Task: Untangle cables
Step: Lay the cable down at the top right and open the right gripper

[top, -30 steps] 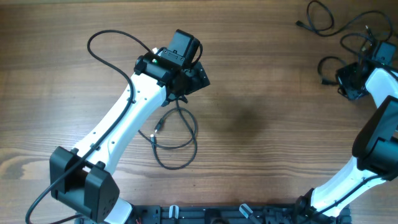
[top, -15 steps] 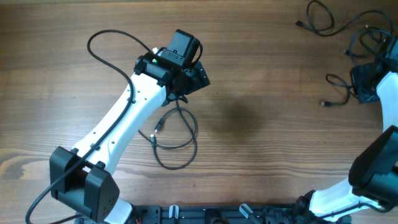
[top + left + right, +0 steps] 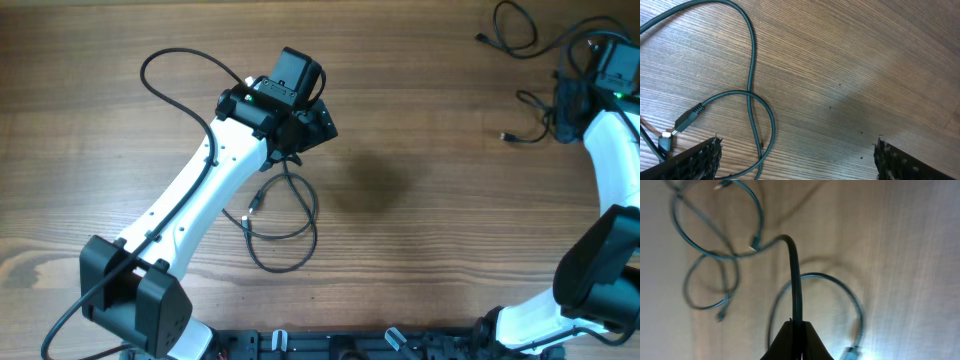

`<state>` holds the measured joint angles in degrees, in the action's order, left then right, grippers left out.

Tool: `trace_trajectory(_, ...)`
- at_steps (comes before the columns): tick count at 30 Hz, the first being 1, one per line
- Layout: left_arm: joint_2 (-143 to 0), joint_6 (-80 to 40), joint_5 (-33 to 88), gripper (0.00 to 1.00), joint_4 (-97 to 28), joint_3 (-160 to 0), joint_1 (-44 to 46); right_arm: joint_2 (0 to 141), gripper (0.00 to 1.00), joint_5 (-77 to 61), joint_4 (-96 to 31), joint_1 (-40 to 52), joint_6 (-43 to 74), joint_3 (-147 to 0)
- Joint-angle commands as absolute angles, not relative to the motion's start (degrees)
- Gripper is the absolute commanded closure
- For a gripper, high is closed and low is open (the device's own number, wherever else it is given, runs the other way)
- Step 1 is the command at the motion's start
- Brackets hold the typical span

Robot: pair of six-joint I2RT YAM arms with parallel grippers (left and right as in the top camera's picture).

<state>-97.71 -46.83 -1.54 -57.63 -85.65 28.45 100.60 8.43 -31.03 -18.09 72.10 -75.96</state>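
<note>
One black cable lies in loose loops on the wood beneath my left arm, its plug pointing left. My left gripper hovers over it, wide open, and the cord crosses near its left finger without being touched. At the far right my right gripper is shut on a second cable, whose free end trails to the left. A third cable lies curled at the back right. In the right wrist view more loops lie blurred beyond the pinched cord.
The left arm's own thick black wire arcs over the table at the back left. The arm bases stand at the front edge. Bare wood stretches between the two arms.
My right gripper has swung toward the table's far edge with its cable, and the cable's free end has shifted left. The left arm and the cable under it have stayed put.
</note>
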Motion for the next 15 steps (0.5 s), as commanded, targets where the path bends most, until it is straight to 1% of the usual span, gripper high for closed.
trace_trajectory(1, -98.43, -46.94, -1.1, 0.0, -57.82, -85.38, 28.56, 100.2, 0.83, 7.64, -27.7, -17.19, 73.54, -76.09)
trace_trajectory(2, -98.43, -46.94, -1.08, 0.0, -57.84, -85.38, 28.56, 100.2, 0.81, 8.08, -27.14, -17.21, 73.54, -76.09)
trace_trajectory(4, -98.43, -46.94, -1.08, 0.0, -57.91, -85.38, 28.56, 100.2, 0.83, 12.62, -26.28, -17.21, 73.19, -76.09)
trace_trajectory(5, -98.43, -46.94, -1.08, 0.0, -57.91, -85.38, 28.56, 100.2, 0.8, 14.0, -25.87, -17.21, 70.32, -76.09)
trace_trajectory(6, -98.43, -46.94, -1.08, 0.0, -57.89, -85.38, 28.56, 100.2, 0.62, 14.37, -24.97, -17.21, 64.82, -76.09)
trace_trajectory(7, -98.43, -46.94, -1.1, 0.0, -57.89, -85.38, 28.56, 100.2, 0.46, 14.35, -23.97, -17.21, 59.96, -76.09)
trace_trajectory(8, -98.43, -46.96, -1.1, 0.0, -57.87, -85.38, 28.56, 100.2, 0.41, 14.04, -22.24, -17.21, 53.84, -76.09)
trace_trajectory(9, -98.43, -46.96, -1.1, 0.0, -57.87, -85.38, 28.56, 100.22, 0.42, 13.45, -20.12, -17.21, 45.52, -76.09)
trace_trajectory(10, -98.43, -46.94, -1.08, 0.0, -57.89, -85.38, 28.56, 100.73, 0.41, 13.5, -19.11, -17.26, 39.92, -76.09)
trace_trajectory(12, -98.43, -46.96, -1.08, 0.0, -57.87, -85.38, 28.56, 103.55, 0.3, 13.32, -18.52, -18.0, 31.88, -76.09)
trace_trajectory(13, -98.43, -46.96, -1.08, 0.0, -57.87, -85.38, 28.56, 105.69, 0.17, 10.22, -18.35, -18.85, 28.05, -76.14)
trace_trajectory(14, -98.43, -46.96, -1.08, 0.0, -57.87, -85.38, 28.56, 106.98, 0.07, 6.81, -18.35, -19.57, 24.84, -76.42)
trace_trajectory(15, -98.43, -46.94, -1.08, 0.0, -57.87, -85.38, 28.56, 109.86, 0.04, 1.67, -19.88, -21.1, 21.04, -77.62)
